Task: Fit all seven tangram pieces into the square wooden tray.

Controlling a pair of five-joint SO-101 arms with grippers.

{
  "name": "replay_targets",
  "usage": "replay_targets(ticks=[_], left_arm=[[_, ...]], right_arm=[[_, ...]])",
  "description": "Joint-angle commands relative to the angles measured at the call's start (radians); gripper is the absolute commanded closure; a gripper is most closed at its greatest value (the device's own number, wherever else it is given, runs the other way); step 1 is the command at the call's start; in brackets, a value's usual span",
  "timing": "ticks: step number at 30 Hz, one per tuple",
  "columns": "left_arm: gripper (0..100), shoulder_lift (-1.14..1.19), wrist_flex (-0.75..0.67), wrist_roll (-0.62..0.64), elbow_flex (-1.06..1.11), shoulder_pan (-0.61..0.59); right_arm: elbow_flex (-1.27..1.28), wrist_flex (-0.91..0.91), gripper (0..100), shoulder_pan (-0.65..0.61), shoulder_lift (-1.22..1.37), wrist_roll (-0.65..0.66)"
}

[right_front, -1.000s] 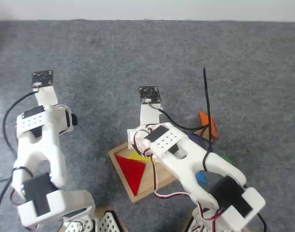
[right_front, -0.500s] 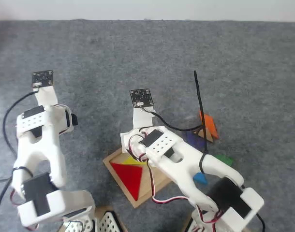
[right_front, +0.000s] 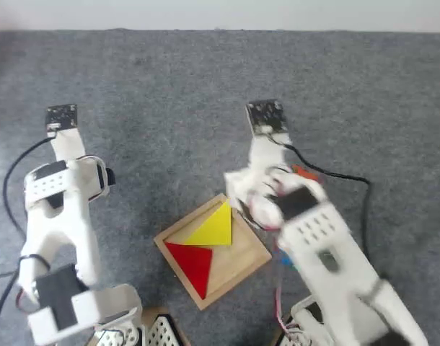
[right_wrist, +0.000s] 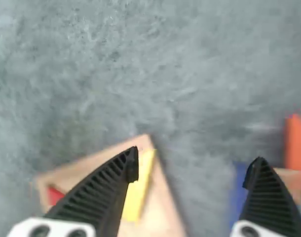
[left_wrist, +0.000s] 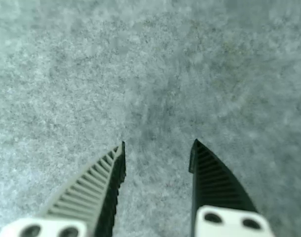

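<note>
Tray (right_front: 238, 258), lower centre of the high view, holds a yellow triangle (right_front: 213, 228) and a red triangle (right_front: 193, 261). Left gripper (left_wrist: 158, 148) spread over carpet (left_wrist: 140, 59); right gripper (right_wrist: 195, 163) spread, empty

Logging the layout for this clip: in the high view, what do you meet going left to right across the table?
In order: left arm → square wooden tray → right arm.

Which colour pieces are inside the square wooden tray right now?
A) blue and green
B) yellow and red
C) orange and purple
B: a yellow triangle piece and a red triangle piece lie inside the square wooden tray.
</note>
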Motion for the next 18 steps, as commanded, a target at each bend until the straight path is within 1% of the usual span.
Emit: replay_targets(ticks=[1, 4, 7, 9, 11, 13, 16, 18], left_arm=[[79, -0.14, -0.038, 0.021, 0.048, 0.005], [79, -0.259, -0.04, 0.021, 0.128, 0.043], [79, -0.391, -0.043, 0.021, 0.206, 0.077], [79, -0.479, -0.072, 0.025, 0.271, 0.095], [79, -0.565, -0.127, 0.026, 0.349, 0.109], [79, -0.655, -0.164, 0.023, 0.42, 0.121], [79, -0.786, -0.172, 0.023, 0.501, 0.124], [79, -0.868, -0.17, 0.023, 0.544, 0.124]], right_arm=[[0.133, 0.035, 66.9, 0.093, -0.24, 0.204], [0.301, 0.031, 66.9, 0.239, -0.377, 0.256], [0.445, 0.03, 66.9, 0.401, -0.516, 0.267], [0.545, 0.03, 66.9, 0.493, -0.625, 0.269], [0.654, 0.03, 66.9, 0.558, -0.751, 0.288], [0.763, 0.03, 66.9, 0.602, -0.891, 0.361], [0.914, 0.061, 66.9, 0.651, -1.124, 0.453], [0.888, 0.154, 66.9, 0.685, -1.191, 0.454]])
